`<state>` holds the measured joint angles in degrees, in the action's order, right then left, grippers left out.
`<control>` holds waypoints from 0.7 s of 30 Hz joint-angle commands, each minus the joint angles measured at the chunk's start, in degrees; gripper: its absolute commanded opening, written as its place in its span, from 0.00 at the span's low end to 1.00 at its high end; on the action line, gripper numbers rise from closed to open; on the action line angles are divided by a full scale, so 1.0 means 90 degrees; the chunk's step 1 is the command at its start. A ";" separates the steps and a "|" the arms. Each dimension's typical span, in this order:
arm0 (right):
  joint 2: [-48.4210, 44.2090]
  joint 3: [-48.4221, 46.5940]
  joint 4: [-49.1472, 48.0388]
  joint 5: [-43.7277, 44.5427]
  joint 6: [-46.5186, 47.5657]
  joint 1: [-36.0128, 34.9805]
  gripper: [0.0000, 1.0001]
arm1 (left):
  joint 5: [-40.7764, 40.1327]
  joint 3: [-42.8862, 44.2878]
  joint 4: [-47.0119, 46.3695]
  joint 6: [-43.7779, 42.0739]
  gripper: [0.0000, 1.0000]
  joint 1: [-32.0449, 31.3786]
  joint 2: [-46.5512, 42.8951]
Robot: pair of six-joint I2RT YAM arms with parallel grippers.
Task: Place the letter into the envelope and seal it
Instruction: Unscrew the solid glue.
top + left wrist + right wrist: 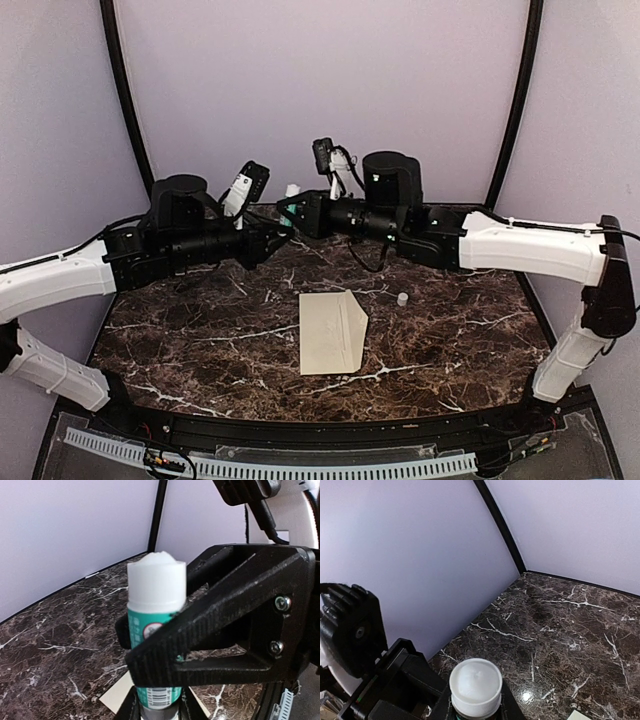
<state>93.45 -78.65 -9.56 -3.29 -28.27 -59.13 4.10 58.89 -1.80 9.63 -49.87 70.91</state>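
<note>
**Top view.** The envelope [330, 335] lies flat at the middle of the surface [200, 340], with its triangular flap pointing right. No separate letter shows anywhere. Judge it to be inside already, though the frames cannot confirm this. Treat sealing as the step not yet done.

Both arms meet in the air behind the envelope. The left hand [272, 238] and the right hand [296, 213] are each closed narrow on one glue stick [291, 192], which is held upright between them. A small white cap [402, 298], probably the stick's, stands on the surface to the right of the envelope, apart from it.

**Left wrist view.** The stick's base sits in the left hand's grip at the bottom edge. The right hand crosses its teal label. The white glue tip is bare. A cream corner of the envelope shows below.

**Right wrist view.** The stick's top rises out of the right hand's grip. The left hand sits at the left edge.

**Obstructions.** Nothing lies on the envelope. With both hands on the stick, neither is free to steady the flap, so expect that one must let go before glue is applied. The cap stands on the flap's side, so keep clear of it.
</note>
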 commanded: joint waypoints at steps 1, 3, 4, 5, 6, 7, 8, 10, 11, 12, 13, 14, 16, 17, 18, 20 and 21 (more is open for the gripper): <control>0.0374 -0.0643 0.0828 0.1124 -0.0486 -0.0432 0.00 | -0.1488 0.0187 0.0237 -0.0444 0.00 -0.0180 0.0207; 0.0516 -0.0810 0.1018 0.1386 -0.0616 -0.0461 0.00 | -0.1660 0.0223 0.0349 -0.0482 0.00 -0.0238 0.0279; 0.0585 -0.0913 0.1243 0.1543 -0.0688 -0.0479 0.00 | -0.1717 0.0238 0.0367 -0.0491 0.00 -0.0272 0.0322; 0.0645 -0.1010 0.1357 0.1669 -0.0744 -0.0495 0.00 | -0.1781 0.0252 0.0389 -0.0492 0.00 -0.0276 0.0362; 0.0686 -0.1082 0.1428 0.1741 -0.0794 -0.0498 0.00 | -0.1797 0.0260 0.0392 -0.0496 0.00 -0.0286 0.0382; 0.0696 -0.1096 0.1437 0.1767 -0.0811 -0.0498 0.00 | -0.1780 0.0262 0.0395 -0.0495 0.00 -0.0288 0.0409; 0.0677 -0.1083 0.1425 0.1767 -0.0818 -0.0496 0.00 | -0.1747 0.0267 0.0385 -0.0477 0.00 -0.0296 0.0415; 0.0592 -0.0996 0.1325 0.1676 -0.0765 -0.0500 0.00 | -0.1593 0.0249 0.0316 -0.0424 0.00 -0.0295 0.0408; 0.0520 -0.0932 0.1259 0.1619 -0.0701 -0.0489 0.04 | -0.1509 0.0251 0.0273 -0.0391 0.00 -0.0292 0.0384; 0.0440 -0.0850 0.1166 0.1561 -0.0613 -0.0473 0.14 | -0.1485 0.0270 0.0266 -0.0299 0.00 -0.0293 0.0378; 0.0339 -0.0746 0.1104 0.1507 -0.0518 -0.0460 0.24 | -0.1445 0.0291 0.0290 -0.0265 0.00 -0.0296 0.0362; 0.0220 -0.0632 0.1087 0.1504 -0.0451 -0.0428 0.33 | -0.1424 0.0348 0.0325 -0.0207 0.00 -0.0296 0.0348; -0.0068 -0.0316 0.0816 0.1489 -0.0322 -0.0359 0.47 | -0.1297 0.0391 0.0341 -0.0135 0.00 -0.0286 0.0282; -0.0250 -0.0138 0.0715 0.1475 -0.0288 -0.0299 0.53 | -0.1171 0.0395 0.0341 -0.0105 0.00 -0.0279 0.0208; -0.0445 0.0084 0.0588 0.1397 -0.0213 -0.0233 0.58 | -0.1096 0.0396 0.0326 -0.0047 0.00 -0.0269 0.0168; -0.0879 0.0588 0.0155 0.1052 -0.0037 -0.0086 0.65 | -0.0701 0.0385 0.0319 0.0053 0.00 -0.0215 0.0048; -0.1095 0.0879 -0.0097 0.0778 0.0035 0.0010 0.68 | -0.0588 0.0382 0.0318 0.0092 0.00 -0.0144 -0.0019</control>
<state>91.24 -77.25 -1.15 9.41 -31.20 -61.43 -6.35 60.73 1.54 8.43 -52.23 74.35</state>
